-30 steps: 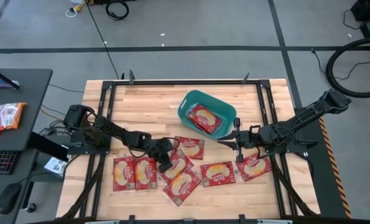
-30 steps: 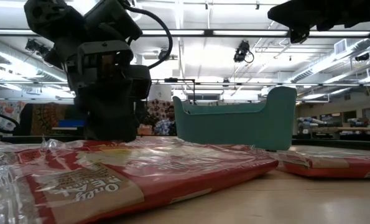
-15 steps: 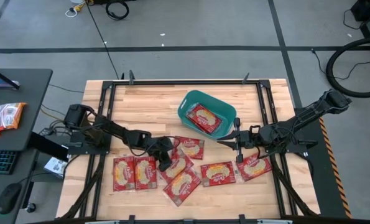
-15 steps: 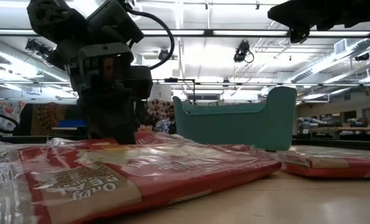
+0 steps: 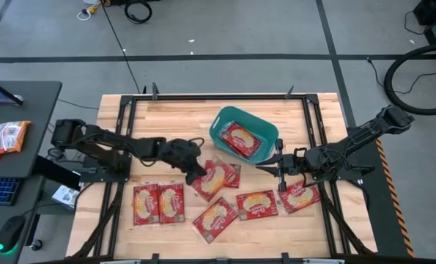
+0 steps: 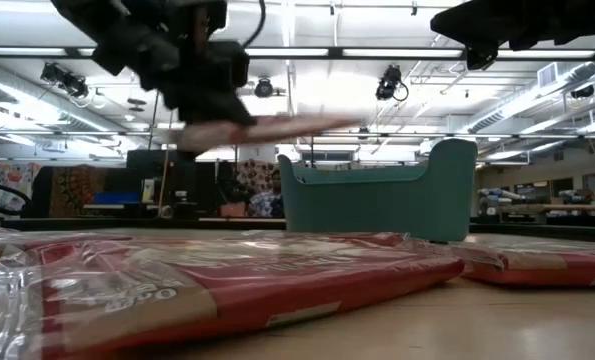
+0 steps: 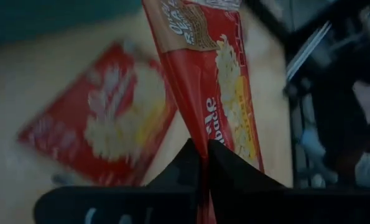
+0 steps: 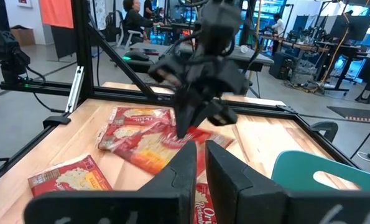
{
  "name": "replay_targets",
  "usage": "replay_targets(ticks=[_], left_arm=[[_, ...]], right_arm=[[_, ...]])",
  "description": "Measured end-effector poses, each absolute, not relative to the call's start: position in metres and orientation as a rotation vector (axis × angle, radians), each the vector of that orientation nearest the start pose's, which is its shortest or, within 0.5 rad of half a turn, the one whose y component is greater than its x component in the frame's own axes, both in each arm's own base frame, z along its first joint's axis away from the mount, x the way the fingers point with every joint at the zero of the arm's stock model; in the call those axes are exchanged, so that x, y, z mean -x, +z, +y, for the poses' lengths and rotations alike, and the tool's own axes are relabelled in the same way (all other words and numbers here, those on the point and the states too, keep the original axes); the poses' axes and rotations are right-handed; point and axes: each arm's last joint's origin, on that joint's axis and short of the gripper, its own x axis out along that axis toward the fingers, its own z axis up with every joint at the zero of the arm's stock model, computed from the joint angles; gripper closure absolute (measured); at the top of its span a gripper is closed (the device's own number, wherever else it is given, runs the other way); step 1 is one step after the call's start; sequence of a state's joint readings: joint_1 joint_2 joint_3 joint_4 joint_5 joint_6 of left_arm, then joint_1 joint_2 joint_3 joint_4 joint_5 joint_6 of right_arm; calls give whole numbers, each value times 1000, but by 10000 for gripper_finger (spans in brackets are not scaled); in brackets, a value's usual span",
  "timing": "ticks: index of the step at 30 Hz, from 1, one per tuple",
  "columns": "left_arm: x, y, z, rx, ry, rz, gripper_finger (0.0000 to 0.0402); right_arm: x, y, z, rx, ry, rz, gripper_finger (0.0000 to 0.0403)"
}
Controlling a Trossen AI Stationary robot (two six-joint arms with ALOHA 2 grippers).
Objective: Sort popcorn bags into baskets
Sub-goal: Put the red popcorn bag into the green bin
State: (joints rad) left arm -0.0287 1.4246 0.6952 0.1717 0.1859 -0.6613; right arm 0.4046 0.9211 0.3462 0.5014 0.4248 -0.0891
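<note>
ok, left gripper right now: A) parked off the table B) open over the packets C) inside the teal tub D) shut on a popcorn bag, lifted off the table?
D: the left gripper is shut on a popcorn bag, and the low view shows that packet up in the air, short of the teal tub.

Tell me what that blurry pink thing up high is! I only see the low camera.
Observer: A popcorn bag. The left gripper is shut on its edge, holding it off the table.
Operator: Is anything in the basket?
Observer: Yes, one bag lies inside the teal basket.
Operator: Where's the other arm?
Observer: The right gripper hovers beside the basket, near its right corner.
</note>
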Motion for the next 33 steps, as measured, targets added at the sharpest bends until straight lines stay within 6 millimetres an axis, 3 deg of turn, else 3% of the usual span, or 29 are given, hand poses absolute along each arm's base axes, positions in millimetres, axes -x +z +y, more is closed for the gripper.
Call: replay_targets(ticks=[7,14,20,27,33], left_arm=[[-289,213,-8,643,70,445,382],[-302,254,-8,430,139,538,382],[-309,290,12,257,238,616,381],[-341,308,28,76,218,650,381],[-370,322,37,-191,179,703,381]], right_arm=[[-182,224,65,119,-18,68,362],[-182,224,65,118,-18,66,362],[-182,225,65,123,-18,58,362],[-183,226,65,134,-18,44,362],[-183,225,65,139,-18,53,362]])
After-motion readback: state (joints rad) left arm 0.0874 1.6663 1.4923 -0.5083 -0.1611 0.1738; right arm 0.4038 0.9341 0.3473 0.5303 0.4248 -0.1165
